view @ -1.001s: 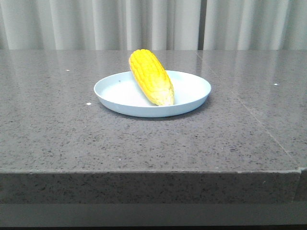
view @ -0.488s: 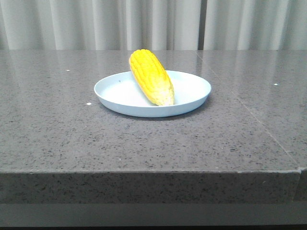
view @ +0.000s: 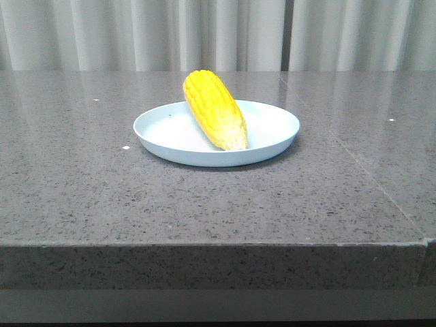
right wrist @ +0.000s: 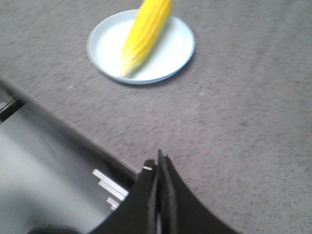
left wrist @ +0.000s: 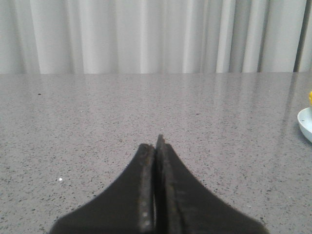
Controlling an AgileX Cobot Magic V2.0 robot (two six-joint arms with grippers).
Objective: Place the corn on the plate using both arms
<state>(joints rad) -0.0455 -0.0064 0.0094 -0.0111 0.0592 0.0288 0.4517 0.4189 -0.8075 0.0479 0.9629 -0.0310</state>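
The yellow corn (view: 214,109) lies on the pale blue plate (view: 272,139) in the middle of the grey table, its pale tip toward the front and its thick end resting over the plate's far rim. The right wrist view shows the same corn (right wrist: 145,36) and plate (right wrist: 173,53) some way off from my right gripper (right wrist: 158,161), which is shut and empty near the table's front edge. My left gripper (left wrist: 156,146) is shut and empty over bare table; only the plate's rim (left wrist: 305,124) and a sliver of the corn show at that view's edge. Neither gripper appears in the front view.
The grey speckled stone table (view: 102,184) has a front edge (view: 204,245) that drops off. A seam (view: 354,163) runs across its right part. White curtains (view: 218,34) hang behind. Below the table edge, pale metal parts (right wrist: 109,185) show in the right wrist view.
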